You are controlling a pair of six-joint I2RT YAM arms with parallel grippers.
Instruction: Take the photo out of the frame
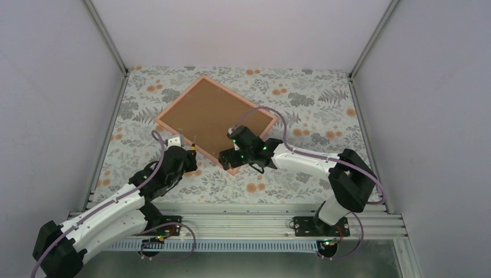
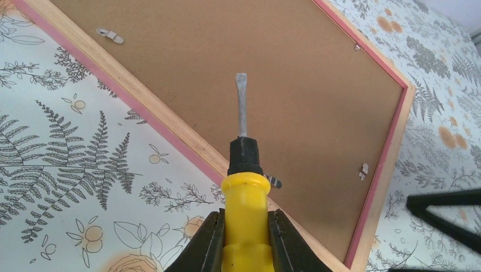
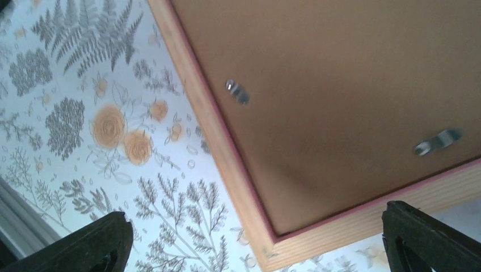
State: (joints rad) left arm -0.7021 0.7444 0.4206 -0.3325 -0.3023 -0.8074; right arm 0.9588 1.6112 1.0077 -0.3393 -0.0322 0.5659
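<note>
Only my wrist views show the metal clips on the brown backing of the face-down frame, which hides the photo. My left gripper clamps a screwdriver pointing toward it; my right gripper hovers spread wide above the frame's near corner.

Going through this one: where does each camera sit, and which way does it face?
Top external: above and behind the bases, looking down at the table; both arms show, the face-down frame ahead of them.
Left wrist: on the left arm, looking along the screwdriver over the frame's back; the left hand clamps its yellow handle.
Right wrist: low over the frame's near corner; the right hand shows fingers wide apart.
Shared: both wrist views show the brown back and its metal clips.
</note>
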